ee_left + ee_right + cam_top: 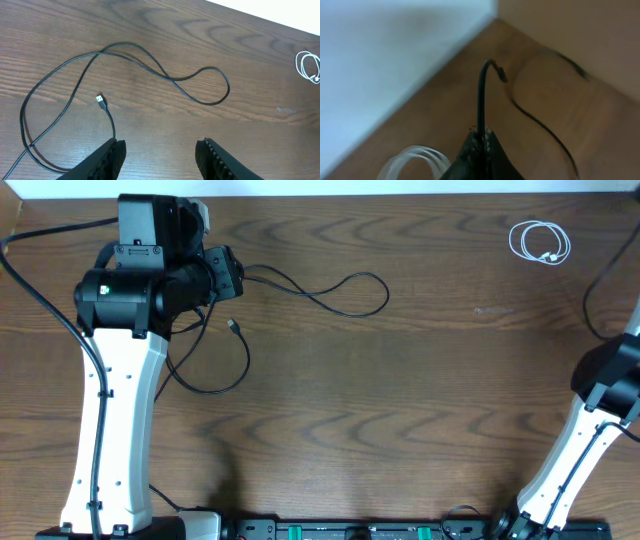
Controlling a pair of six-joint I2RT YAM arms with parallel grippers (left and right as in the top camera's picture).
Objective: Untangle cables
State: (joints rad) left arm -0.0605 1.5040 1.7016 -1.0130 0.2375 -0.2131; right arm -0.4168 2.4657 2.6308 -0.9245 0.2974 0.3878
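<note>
Left tool [160, 146]: jaws apart, nothing between them, hanging well above the desk [420, 410].

Right tool [480, 139]: closed. In its wrist view a dark cord seems to rise from the shut tips, but the view is blurred. Cannot tell whether it is pinched, or which cord it is.

Black cable [167, 76]: lies loose on the desk directly ahead of the left tool, in one large loop at the left and a smaller one reaching toward the desk's middle, with strands crossing where the loops meet. Its overall run goes from the left arm out toward the centre. Its plug end [101, 100] lies free, just ahead of the left tool's left-hand finger [114, 152] — the nearest graspable point.

White cable [540, 242]: a small coil near the far right corner, well apart from the black one and not touching it.

Judgement: the black cable is the left arm's to work on, since it lies entirely on that side. The white coil is nearer the right arm. What remains looks like the black cable's own crossings — lifting the plug end and drawing it outward should open the loop.
</note>
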